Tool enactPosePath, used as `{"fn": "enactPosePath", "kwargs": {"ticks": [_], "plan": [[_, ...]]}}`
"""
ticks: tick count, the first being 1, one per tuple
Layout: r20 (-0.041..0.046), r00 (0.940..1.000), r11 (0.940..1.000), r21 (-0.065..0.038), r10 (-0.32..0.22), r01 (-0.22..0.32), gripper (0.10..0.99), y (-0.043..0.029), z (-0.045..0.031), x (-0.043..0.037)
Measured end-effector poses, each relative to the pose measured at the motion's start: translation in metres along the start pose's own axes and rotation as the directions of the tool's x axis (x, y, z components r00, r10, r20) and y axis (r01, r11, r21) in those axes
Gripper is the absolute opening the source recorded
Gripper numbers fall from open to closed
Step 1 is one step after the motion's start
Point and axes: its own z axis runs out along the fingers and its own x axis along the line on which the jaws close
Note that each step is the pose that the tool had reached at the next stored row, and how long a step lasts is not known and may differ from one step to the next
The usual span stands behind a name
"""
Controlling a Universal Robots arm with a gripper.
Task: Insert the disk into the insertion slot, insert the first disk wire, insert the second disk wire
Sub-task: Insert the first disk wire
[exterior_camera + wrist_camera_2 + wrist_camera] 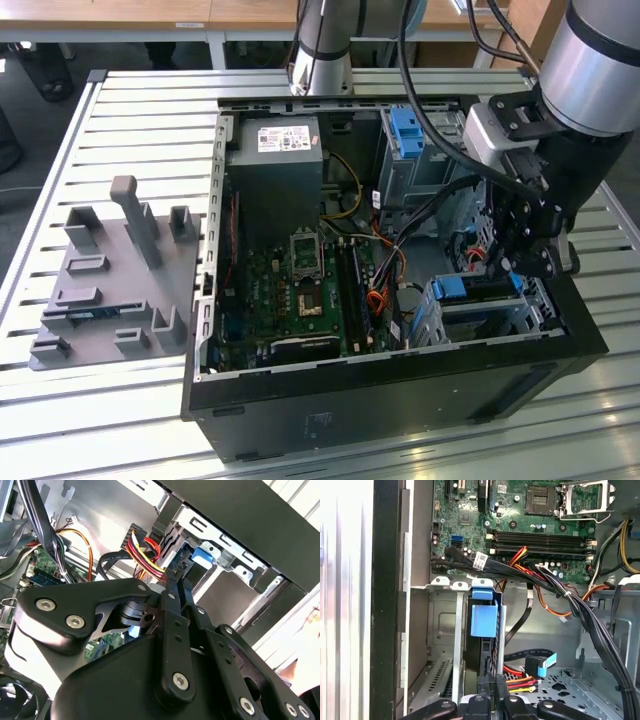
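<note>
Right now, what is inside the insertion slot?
The disk sits in the insertion slot, blue carrier showing. The gripper covers the end nearest it, which cannot be seen.

The arm (600, 60) is built of round silver-grey tubes with dark joints. Black cables (403, 60) run along it. A light grey block (485, 130) sits above the black claw (515, 262), and its flat links carry silver screws (180, 681).

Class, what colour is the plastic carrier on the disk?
Bright blue. The carrier shows best in the first wrist view.
</note>
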Motion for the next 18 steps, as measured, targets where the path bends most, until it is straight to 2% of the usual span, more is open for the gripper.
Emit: {"fn": "enactPosePath", "kwargs": {"ticks": [9,18], "plan": [[-0.0004,1.0,1.0,0.004,0.0,0.0,0.165,0.0003,0.0035,0.0002],[-0.0004,1.0,1.0,0.004,0.002,-0.002,0.165,0.0003,0.0019,0.0012]]}}
